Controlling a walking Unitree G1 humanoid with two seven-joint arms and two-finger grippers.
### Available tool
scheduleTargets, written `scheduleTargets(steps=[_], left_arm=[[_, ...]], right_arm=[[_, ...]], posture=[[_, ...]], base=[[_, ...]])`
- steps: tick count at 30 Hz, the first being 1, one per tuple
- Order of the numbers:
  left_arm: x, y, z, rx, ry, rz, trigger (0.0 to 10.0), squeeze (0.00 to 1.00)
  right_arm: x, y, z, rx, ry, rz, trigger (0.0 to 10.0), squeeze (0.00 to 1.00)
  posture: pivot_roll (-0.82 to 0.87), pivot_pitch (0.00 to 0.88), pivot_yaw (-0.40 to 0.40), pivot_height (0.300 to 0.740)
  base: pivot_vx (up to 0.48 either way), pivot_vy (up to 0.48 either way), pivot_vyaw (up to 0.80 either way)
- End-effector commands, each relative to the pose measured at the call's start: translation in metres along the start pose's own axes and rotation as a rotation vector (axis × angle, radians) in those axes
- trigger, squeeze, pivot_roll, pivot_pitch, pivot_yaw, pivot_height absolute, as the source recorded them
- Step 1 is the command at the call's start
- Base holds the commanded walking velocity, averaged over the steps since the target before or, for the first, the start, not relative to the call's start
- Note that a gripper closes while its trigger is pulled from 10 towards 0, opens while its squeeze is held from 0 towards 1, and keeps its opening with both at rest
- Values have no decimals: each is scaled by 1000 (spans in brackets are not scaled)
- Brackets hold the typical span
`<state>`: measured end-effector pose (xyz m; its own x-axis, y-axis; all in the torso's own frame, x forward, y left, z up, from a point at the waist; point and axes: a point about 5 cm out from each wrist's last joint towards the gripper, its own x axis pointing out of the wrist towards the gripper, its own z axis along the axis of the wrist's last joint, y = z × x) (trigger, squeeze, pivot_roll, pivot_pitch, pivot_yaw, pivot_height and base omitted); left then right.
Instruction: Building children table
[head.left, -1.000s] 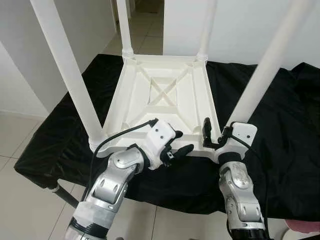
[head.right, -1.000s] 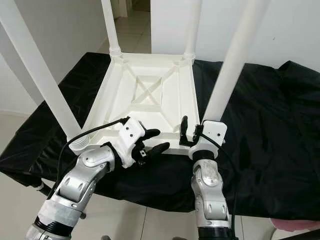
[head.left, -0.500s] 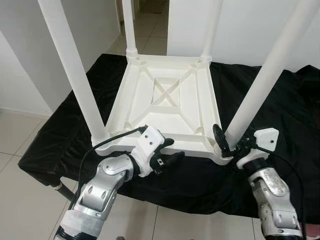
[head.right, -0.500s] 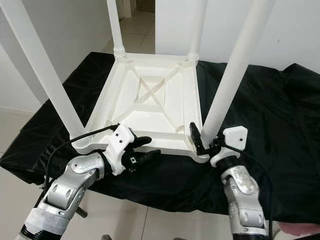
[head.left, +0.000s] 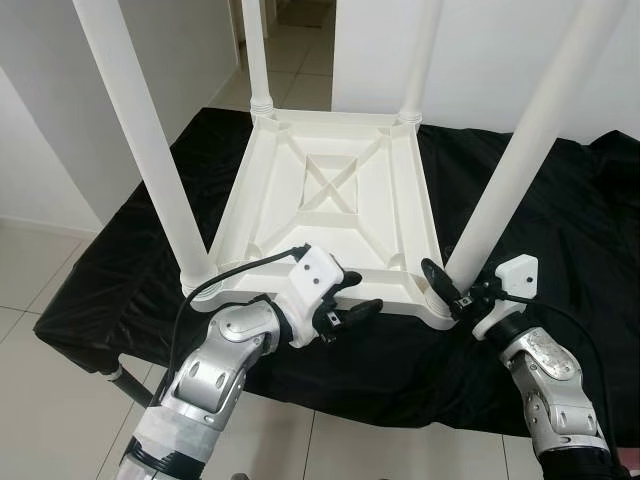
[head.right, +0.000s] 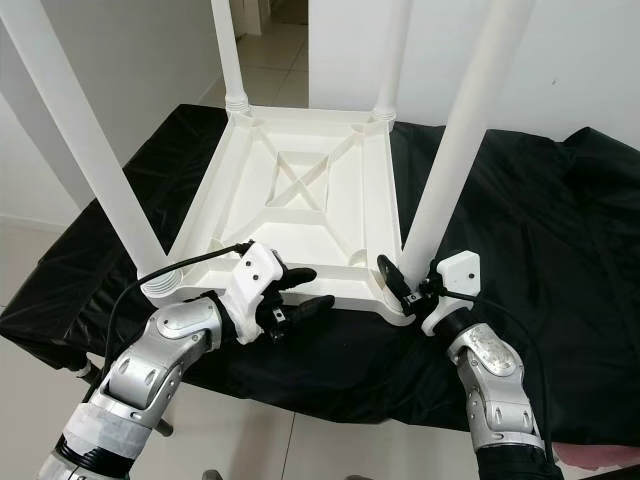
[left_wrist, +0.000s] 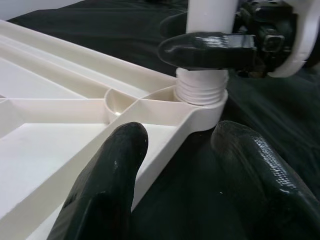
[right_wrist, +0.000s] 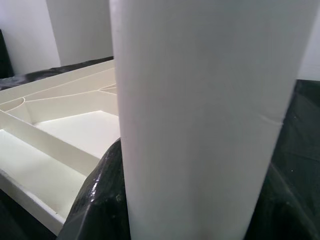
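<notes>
The white plastic children's table top (head.left: 335, 215) lay upside down on the black-draped table (head.left: 560, 230), four white tube legs standing up from its corners. The right claw (head.left: 447, 290) was clamped on the near right white leg (head.left: 510, 190) just above its threaded socket. The left claw (head.left: 352, 300), fingers spread, straddled the near rim beside it, gripping nothing. Risk judged: twisting the leg askew could cross-thread it, or drag the unrestrained top across the slippery cloth.

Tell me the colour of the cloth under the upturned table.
Black cloth, clearest in the left eye view.
</notes>
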<state>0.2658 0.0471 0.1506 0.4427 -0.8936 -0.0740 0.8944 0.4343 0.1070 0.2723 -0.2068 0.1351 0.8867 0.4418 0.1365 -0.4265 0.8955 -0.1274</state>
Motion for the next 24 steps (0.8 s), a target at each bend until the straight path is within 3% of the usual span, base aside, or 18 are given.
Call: scheduleTargets(steps=[1,4,5,7,8,15,24], left_arm=[[-1,-1,1,10,0,-5,10000,0],[-3,2,-1,20,26,7,10000,0],[-4,5,-2,27,28,12,10000,0],[-4,5,-2,27,28,12,10000,0],[-5,7,-1,28,23,20,10000,0],[-1,13,2,27,11,45,10000,0],[0,22,3,33,12,72,10000,0]], right_arm=[[2,1,-3,6,13,12,0,0],[5,3,-1,35,-2,-15,0,0],[8,5,-1,43,-3,-39,4235,0],[8,5,-1,43,-3,-39,4235,0],[9,7,0,80,-13,-69,10000,0],[11,27,-1,165,-1,-311,10000,0],[10,44,4,180,-45,-529,10000,0]], posture=[[-95,0,18,740],[-98,0,22,740],[-101,0,22,740],[-101,0,22,740],[-99,0,22,740],[-111,9,28,740],[-112,2,25,740]], base=[[0,0,0],[0,0,0],[0,0,0],[0,0,0],[0,0,0],[0,0,0],[0,0,0]])
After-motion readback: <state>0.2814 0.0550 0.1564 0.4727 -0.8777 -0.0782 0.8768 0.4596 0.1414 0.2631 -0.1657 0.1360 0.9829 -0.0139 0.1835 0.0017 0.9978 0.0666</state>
